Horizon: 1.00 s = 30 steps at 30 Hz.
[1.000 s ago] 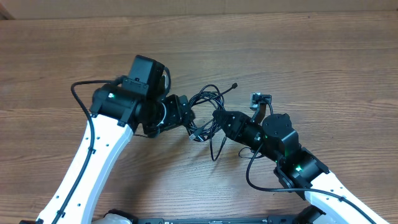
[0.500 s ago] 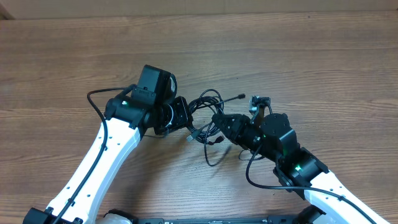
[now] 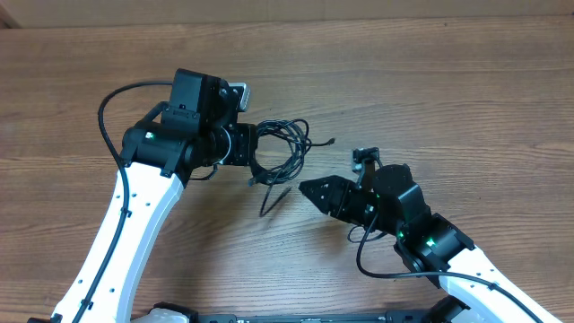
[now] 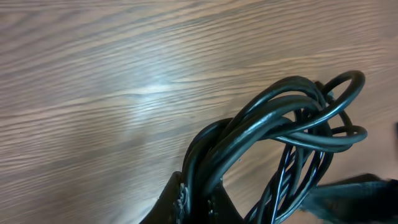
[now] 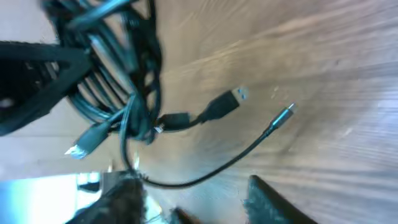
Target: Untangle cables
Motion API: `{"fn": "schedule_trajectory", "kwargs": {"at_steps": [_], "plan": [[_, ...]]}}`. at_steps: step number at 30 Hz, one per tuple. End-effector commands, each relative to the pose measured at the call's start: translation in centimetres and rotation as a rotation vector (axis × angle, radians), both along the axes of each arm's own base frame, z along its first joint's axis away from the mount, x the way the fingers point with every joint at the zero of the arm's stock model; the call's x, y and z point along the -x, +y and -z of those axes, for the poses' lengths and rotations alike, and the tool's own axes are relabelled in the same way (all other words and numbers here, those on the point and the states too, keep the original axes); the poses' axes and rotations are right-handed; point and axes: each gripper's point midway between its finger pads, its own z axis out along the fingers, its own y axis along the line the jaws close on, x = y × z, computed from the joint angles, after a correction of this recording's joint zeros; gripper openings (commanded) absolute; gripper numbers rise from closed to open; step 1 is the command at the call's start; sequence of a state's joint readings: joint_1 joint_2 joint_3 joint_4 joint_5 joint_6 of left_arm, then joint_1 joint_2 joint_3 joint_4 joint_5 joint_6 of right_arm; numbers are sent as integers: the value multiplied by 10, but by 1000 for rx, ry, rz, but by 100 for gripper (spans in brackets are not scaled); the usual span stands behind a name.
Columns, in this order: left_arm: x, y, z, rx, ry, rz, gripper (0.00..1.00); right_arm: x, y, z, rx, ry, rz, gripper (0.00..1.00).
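Observation:
The cables (image 3: 285, 148) are thin black wires looped into one bundle at the table's middle. One loose end (image 3: 268, 201) trails toward the front and another plug end (image 3: 332, 141) points right. My left gripper (image 3: 252, 152) is shut on the bundle's left side. In the left wrist view its fingertips (image 4: 196, 202) pinch several strands of the cables (image 4: 292, 118), which loop up and to the right. My right gripper (image 3: 309, 190) stands open, to the right of the bundle and apart from it. In the right wrist view the cables (image 5: 115, 68) hang ahead, and one strand curves past the open right gripper (image 5: 199, 208).
The wooden table (image 3: 448, 99) lies bare around the arms. A thicker black cord (image 3: 112, 94) arcs off the left arm, and another (image 3: 363, 260) loops beside the right arm. The left arm's gripper (image 5: 31, 68) shows dark at the left of the right wrist view.
My left gripper closed on the bundle and drew it left and back. My right gripper opened, let go of the cables and backed off toward the front.

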State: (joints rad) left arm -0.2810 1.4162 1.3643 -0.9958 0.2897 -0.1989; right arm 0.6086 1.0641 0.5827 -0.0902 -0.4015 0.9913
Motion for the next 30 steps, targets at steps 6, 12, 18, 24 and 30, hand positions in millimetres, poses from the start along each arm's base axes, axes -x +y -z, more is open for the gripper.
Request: {"fn": "schedule_trajectory", "kwargs": {"at_steps": [6, 12, 18, 24, 30], "plan": [[-3, 18, -6, -121, -59, 5, 4, 19, 25, -47, -243, 55, -132, 68], [9, 5, -2, -128, -33, 52, 4, -25, 10, -71, -406, 126, 186, 68], [24, -25, -2, -133, -41, 150, 4, -38, 2, -69, -446, 177, 302, 66], [39, -46, -2, -131, -40, 222, 4, -47, -8, -62, -423, 168, 382, 63], [43, -51, -2, -111, -27, 232, 4, -49, -16, -43, -362, 206, 441, 56]]}}
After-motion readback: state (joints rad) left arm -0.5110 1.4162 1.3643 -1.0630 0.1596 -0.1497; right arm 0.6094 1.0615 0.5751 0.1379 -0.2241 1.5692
